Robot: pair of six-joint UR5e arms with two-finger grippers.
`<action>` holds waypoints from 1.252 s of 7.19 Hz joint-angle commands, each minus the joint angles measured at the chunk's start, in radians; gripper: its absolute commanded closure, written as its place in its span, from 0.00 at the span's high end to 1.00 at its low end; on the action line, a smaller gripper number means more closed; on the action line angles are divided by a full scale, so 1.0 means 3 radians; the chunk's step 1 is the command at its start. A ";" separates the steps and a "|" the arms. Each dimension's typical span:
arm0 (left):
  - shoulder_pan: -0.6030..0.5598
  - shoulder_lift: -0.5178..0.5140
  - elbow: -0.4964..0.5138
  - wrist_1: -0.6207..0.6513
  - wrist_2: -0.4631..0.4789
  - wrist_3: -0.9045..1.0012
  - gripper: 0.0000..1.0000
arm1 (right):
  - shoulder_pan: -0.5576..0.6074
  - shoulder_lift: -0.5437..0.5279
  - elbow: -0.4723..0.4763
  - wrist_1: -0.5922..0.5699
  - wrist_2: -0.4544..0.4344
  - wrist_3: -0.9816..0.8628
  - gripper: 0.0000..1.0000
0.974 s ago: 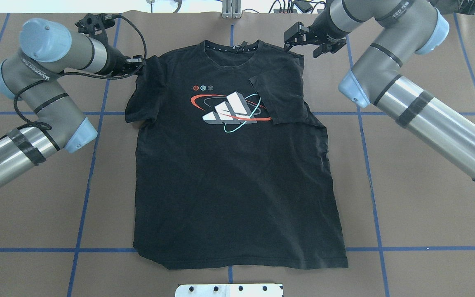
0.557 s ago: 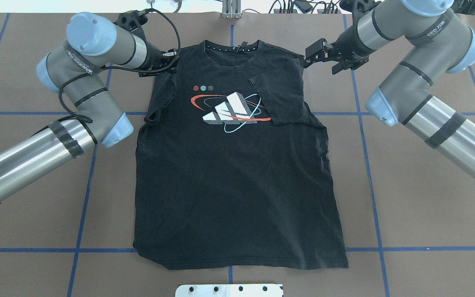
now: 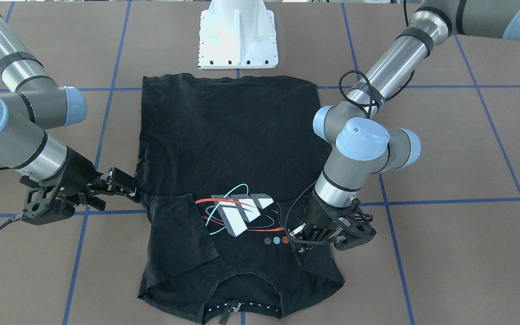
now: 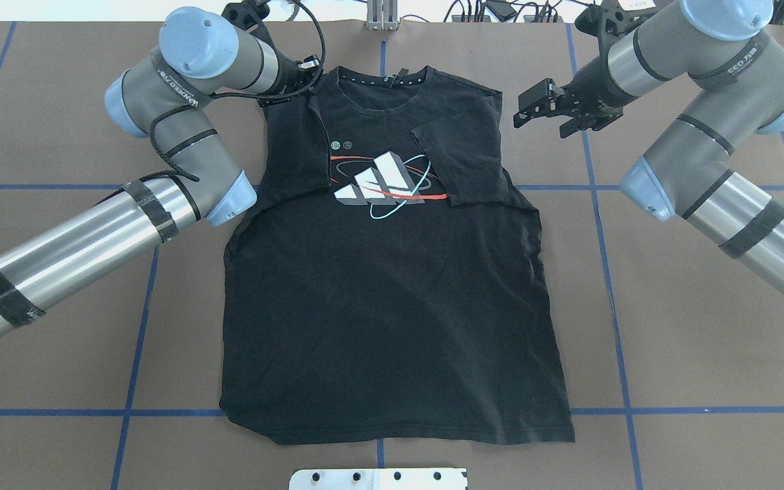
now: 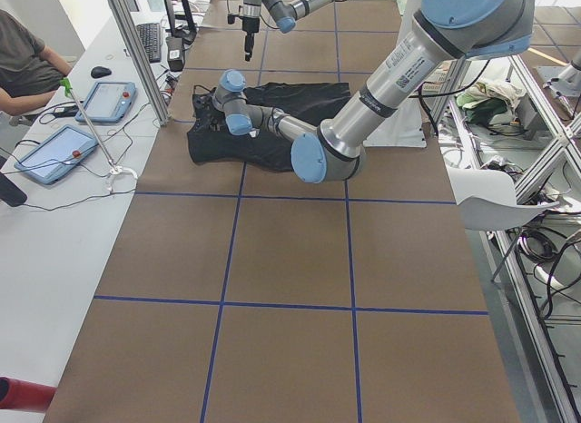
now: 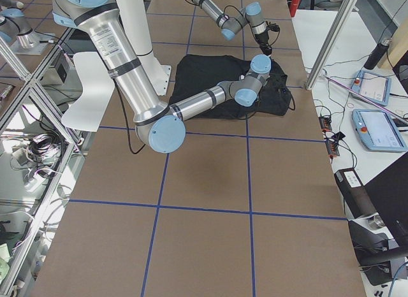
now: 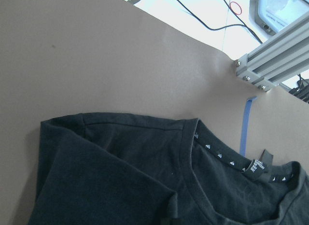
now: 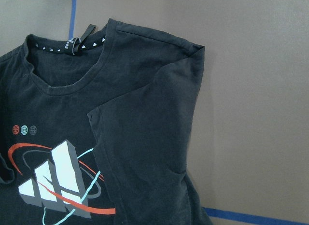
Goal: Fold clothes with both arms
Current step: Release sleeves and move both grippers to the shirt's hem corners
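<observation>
The left arm (image 4: 92,231) reaches in over the brown table (image 4: 671,306) from the left side of the black T-shirt (image 4: 385,306). Its wrist hangs over the T-shirt's left shoulder, close to the collar (image 4: 382,78). The left gripper (image 4: 305,80) pinches the left sleeve (image 4: 297,150). Its fingers are mostly hidden under the wrist, but the sleeve cloth goes right up to them. The left sleeve is turned in over the T-shirt's chest. Its edge covers the left end of the chest picture (image 4: 382,184).

The T-shirt lies flat in the middle of the table, front side up. Its bottom edge is near the white base (image 3: 238,34), with a strip of table between them. Its collar is at the far end from the base. Blue lines (image 4: 610,272) run on the table on both sides of the T-shirt.

The right sleeve (image 4: 463,163) is also turned in and lies flat on the T-shirt's chest. Its corner covers the right end of the chest picture.

The right gripper (image 4: 535,109) is off the T-shirt, just beside its right shoulder, over bare table. Its two fingers are spread apart and nothing is between them. The right arm (image 4: 725,204) reaches in from the right side of the T-shirt.
</observation>
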 commanded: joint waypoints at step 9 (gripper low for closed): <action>0.0723 0.2892 -0.3099 0.0105 -0.0543 0.0206 0.99 | -0.0873 -0.1541 0.1536 0.0001 -0.0034 0.1124 1.00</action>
